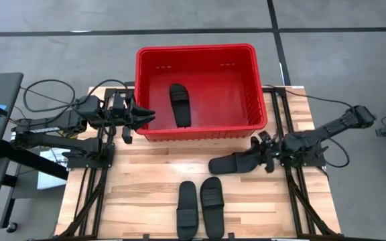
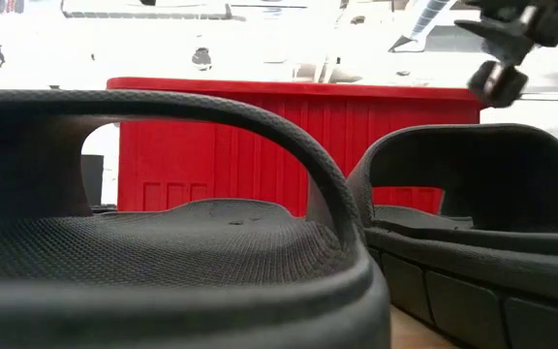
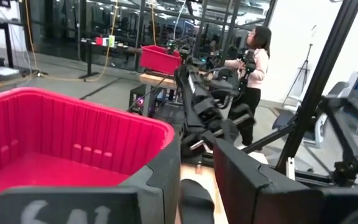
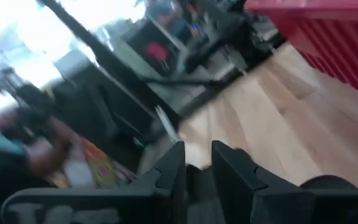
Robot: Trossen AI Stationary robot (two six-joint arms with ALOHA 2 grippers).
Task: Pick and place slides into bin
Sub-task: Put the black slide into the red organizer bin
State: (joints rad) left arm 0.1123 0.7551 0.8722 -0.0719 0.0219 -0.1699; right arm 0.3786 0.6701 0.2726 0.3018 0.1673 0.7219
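The red bin (image 1: 196, 53) stands at the table's far middle, with one black slide (image 1: 179, 104) lying flat on its floor. My left gripper (image 1: 146, 115) is open and empty at the bin's near left corner, its fingertips over the rim; the bin's wall also shows in the left wrist view (image 3: 55, 130). My right gripper (image 1: 259, 156) is part open and empty above a second slide (image 1: 233, 163) just in front of the bin's near right corner. Two more slides (image 1: 187, 209) (image 1: 211, 206) lie side by side on their soles near the table's near edge and fill the low view (image 2: 163, 242) (image 2: 473, 213). My right gripper has its two fingers well above the slide, at the end toward the table's right (image 1: 251, 159); the dark slide shows in the narrow gap between the fingers (image 4: 197, 183). The fingers come from the table's right, roughly along the slide. The slide lies on the table.
The wooden table top (image 1: 146, 181) lies bare but for one slide between the bin and the two near slides. Dark frame rails run along the left side (image 1: 89, 194) and the right side (image 1: 300, 201). Beyond the table a person (image 3: 257, 68) stands by another red bin (image 3: 160, 57).
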